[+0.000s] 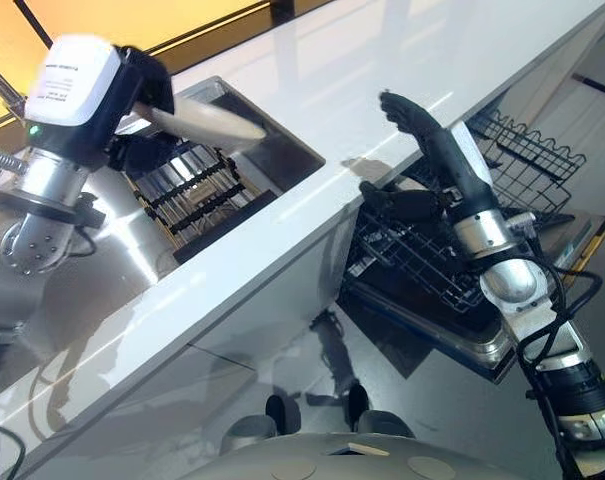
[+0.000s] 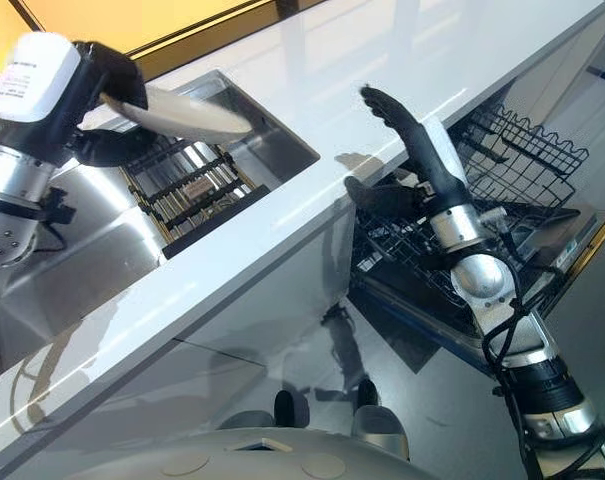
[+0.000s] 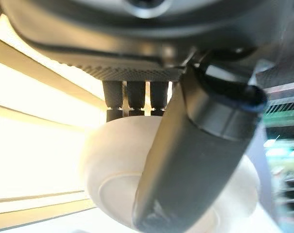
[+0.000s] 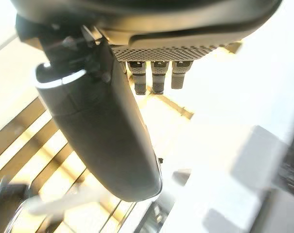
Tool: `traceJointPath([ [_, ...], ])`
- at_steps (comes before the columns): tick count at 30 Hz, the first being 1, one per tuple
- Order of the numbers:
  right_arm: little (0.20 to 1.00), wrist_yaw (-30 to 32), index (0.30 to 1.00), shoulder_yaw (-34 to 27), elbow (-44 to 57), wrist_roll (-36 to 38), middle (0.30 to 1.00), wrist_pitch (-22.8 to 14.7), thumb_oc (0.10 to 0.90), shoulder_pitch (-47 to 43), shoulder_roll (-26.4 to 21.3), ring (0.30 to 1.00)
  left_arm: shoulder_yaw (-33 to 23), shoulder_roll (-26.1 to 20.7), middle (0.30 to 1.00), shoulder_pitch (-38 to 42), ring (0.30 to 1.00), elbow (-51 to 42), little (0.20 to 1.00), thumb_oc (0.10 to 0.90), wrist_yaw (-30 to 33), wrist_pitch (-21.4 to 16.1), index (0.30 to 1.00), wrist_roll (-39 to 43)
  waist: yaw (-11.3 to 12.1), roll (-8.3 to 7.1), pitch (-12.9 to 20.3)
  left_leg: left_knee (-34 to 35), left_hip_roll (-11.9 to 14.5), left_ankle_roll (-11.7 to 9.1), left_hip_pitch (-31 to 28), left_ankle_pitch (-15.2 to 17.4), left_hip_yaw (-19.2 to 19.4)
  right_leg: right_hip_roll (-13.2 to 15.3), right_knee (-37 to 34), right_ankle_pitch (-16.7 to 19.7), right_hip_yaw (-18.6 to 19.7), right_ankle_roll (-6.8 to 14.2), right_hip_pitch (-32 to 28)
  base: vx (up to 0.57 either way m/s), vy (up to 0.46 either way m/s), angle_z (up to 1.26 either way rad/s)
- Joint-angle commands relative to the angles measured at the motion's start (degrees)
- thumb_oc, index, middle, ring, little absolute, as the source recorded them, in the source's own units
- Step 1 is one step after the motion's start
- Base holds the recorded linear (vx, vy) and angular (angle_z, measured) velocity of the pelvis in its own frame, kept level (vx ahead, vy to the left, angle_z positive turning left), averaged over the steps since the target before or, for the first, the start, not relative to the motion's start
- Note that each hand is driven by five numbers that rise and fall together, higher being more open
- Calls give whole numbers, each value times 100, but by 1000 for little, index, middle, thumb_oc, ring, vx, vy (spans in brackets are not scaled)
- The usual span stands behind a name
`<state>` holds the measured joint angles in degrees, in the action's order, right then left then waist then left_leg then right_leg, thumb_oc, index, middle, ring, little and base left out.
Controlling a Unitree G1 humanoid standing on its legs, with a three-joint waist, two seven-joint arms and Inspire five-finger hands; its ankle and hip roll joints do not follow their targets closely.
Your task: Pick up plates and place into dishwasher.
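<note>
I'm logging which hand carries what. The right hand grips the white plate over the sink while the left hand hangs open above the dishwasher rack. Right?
Not quite: the hands are swapped. In the left eye view the left hand grips the white plate over the sink, and the right hand hangs open above the dishwasher rack.

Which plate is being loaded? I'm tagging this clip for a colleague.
Start at the long white counter and find the steel sink set in it. Above the sink, the left hand pinches a plate: pale, round and held off the dark rack below.
</note>
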<state>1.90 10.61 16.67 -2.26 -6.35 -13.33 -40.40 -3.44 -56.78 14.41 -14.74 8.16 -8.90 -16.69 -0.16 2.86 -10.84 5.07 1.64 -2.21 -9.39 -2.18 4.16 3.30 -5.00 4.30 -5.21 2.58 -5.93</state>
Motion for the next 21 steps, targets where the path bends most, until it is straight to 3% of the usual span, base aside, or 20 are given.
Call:
traceJointPath([
  [1,900,56,900,231,536,-141,900,-463,800,-829,-113,900,139,22,300,806,300,-17,200,100,231,-37,300,448,-13,-206,787,-57,-465,170,254,256,-24,-115,573,-541,-238,297,59,2,-7,5],
  [9,900,-107,900,646,511,-210,900,-388,800,-1174,-15,900,697,387,300,1137,300,-174,200,100,1,-48,300,597,1,-237,793,-57,-454,178,236,258,-46,-100,628,-567,-278,295,49,7,1,4],
  [20,900,342,900,718,649,-519,900,-235,800,-1362,234,900,982,711,300,1184,300,-328,200,100,-270,27,300,804,12,-262,780,-57,-477,183,218,291,-45,-78,518,-489,-251,321,22,3,-1,2],
  [21,667,467,700,711,646,-588,700,-235,567,-1362,250,700,1011,755,300,1160,300,-338,200,100,-290,6,300,901,12,-266,781,-57,-479,185,216,292,-37,-72,498,-470,-244,328,20,0,0,0],
])
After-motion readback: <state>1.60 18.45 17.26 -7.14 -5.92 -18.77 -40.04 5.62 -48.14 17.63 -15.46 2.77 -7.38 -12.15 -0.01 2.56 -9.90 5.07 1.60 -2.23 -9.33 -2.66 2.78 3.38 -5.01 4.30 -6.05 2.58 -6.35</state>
